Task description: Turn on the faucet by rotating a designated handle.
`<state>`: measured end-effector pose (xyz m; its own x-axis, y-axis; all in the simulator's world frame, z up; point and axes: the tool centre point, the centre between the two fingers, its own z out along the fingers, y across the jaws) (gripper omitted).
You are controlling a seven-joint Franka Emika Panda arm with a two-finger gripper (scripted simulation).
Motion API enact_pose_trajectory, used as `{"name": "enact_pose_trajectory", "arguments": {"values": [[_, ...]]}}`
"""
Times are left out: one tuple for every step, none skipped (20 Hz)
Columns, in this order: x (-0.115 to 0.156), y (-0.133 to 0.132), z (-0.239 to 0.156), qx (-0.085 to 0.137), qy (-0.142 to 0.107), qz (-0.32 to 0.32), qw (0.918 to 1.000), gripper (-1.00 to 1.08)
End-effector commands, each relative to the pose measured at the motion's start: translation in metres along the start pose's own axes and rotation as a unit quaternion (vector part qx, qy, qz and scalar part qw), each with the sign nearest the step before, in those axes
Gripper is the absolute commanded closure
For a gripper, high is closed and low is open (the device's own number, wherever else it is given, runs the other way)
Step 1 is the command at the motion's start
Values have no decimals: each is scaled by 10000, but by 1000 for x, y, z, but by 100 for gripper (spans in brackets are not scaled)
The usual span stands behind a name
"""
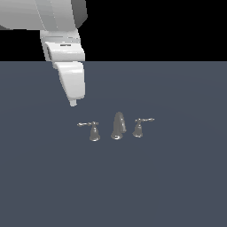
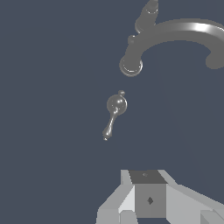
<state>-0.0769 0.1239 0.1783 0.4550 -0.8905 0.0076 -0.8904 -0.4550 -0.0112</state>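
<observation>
At centre frame in the exterior view, I see the faucet (image 1: 118, 126) on the dark surface (image 1: 177, 177); the handle (image 1: 91, 130) with the nearly level lever sits left of the spout. My gripper (image 1: 73, 103) hangs above and left of it, apart, holding nothing; I cannot tell how far its jaws are parted.

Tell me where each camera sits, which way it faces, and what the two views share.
Exterior view: off the arm, slightly above, facing the faucet side-on; the white arm and gripper hang above the handle at the exterior view's left.
Wrist view: on the wrist, looking straight down at the handle and spout; grey parts of the gripper show at the frame edge.
Shared: the handle, the spout and the dark surface.
</observation>
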Motion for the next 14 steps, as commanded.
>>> {"name": "enact_pose_trajectory", "arguments": {"values": [[3, -8, 12, -4, -3, 202, 9998, 108], [5, -11, 17, -8, -3, 283, 9996, 108], [6, -14, 22, -11, -4, 366, 9993, 108], [8, -18, 28, -15, -5, 451, 9990, 108], [10, -21, 33, -19, -5, 538, 9986, 108], [12, -24, 38, -23, -5, 626, 9980, 108], [14, -27, 44, -27, -5, 713, 9975, 108], [16, -30, 49, -31, -5, 798, 9968, 108], [18, -33, 54, -35, -5, 881, 9961, 108], [20, -36, 59, -39, -5, 961, 9954, 108], [22, -39, 63, -42, -5, 1039, 9946, 108], [24, -42, 68, -45, -5, 1114, 9938, 108], [26, -44, 72, -48, -6, 1187, 9929, 108], [28, -47, 76, -51, -6, 1256, 9921, 108]]}}
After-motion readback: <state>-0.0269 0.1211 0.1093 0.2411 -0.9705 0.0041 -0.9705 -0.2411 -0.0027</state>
